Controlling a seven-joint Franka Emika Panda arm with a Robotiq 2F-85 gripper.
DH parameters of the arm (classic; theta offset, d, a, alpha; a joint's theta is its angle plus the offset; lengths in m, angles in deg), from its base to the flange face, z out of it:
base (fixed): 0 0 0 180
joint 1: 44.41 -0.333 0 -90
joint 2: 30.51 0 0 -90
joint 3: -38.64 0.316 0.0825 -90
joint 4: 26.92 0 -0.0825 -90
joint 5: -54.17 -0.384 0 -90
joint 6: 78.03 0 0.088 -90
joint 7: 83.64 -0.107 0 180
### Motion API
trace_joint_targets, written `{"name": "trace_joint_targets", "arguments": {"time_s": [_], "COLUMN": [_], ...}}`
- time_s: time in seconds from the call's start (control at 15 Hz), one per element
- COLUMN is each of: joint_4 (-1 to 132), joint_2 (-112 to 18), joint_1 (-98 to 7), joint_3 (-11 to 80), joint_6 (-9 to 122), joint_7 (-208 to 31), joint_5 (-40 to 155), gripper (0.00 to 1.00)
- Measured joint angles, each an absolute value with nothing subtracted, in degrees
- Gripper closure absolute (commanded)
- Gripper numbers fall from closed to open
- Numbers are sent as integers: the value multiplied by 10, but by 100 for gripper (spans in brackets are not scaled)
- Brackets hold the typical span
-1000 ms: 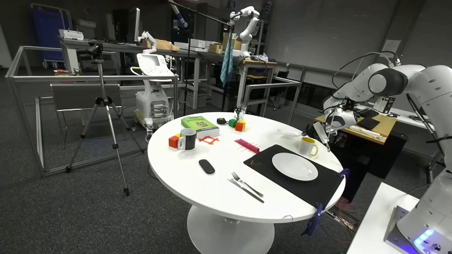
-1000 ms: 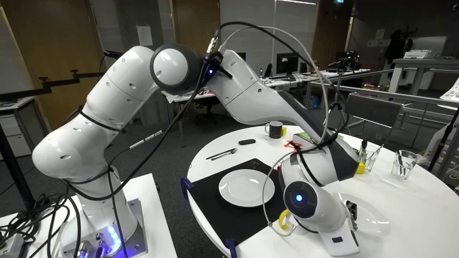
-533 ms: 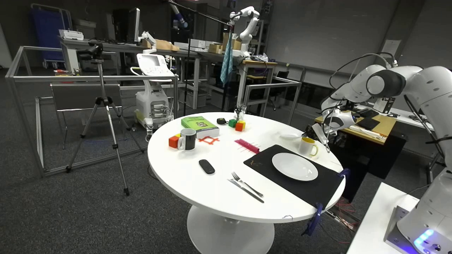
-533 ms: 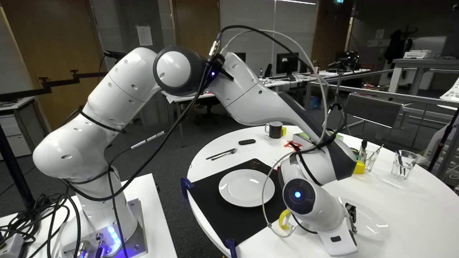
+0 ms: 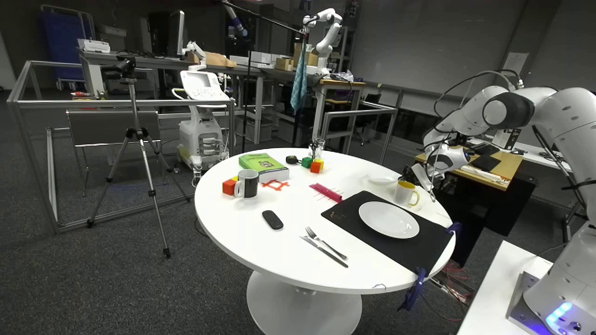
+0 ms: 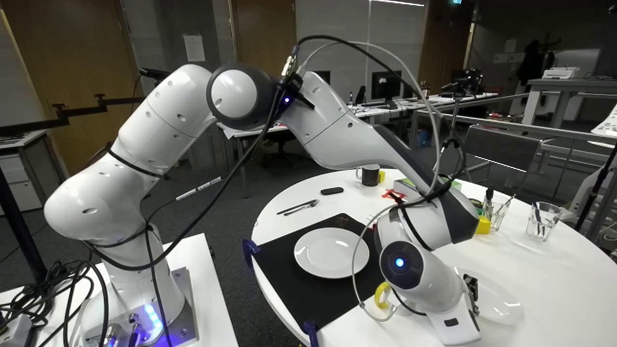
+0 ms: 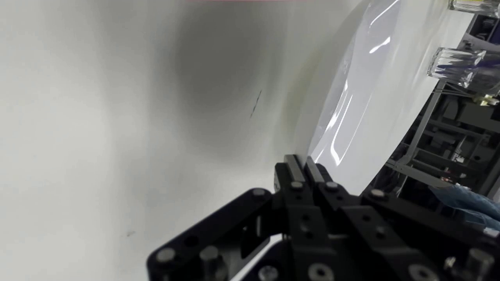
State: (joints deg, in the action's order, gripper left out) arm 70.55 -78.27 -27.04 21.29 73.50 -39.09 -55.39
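Observation:
My gripper (image 7: 300, 159) has its jaws almost together in the wrist view, with the rim of a shiny white dish (image 7: 361, 93) between the tips. The dish slants away from the jaws; I cannot tell whether it touches the table. In an exterior view, the gripper (image 5: 406, 176) is at the right end of the dish (image 5: 382, 179), just behind a white mug with yellow inside (image 5: 403, 193). In an exterior view, the wrist hides most of the gripper (image 6: 472, 291) and part of the dish (image 6: 501, 301); the mug's yellow handle (image 6: 382, 295) shows beside it.
A white plate (image 5: 389, 219) lies on a black mat (image 5: 347, 213), clamped at the round table's edge. A fork (image 5: 326, 243), knife (image 5: 326, 252), black case (image 5: 272, 219), dark mug (image 5: 250, 184), green book (image 5: 263, 162) and coloured cubes (image 5: 316, 166) are farther off. A glass (image 6: 543, 221) holds pens.
The gripper and the dish have moved slightly down together between one second and half a second ago. Since then almost nothing has moved.

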Motion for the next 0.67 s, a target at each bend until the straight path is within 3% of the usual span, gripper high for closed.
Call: {"name": "trace_joint_targets", "arguments": {"time_s": [0.67], "joint_4": [687], "joint_2": [-802], "joint_1": [-270], "joint_3": [212], "joint_6": [735], "joint_7": [-376], "joint_5": [-554], "gripper": [98]}}
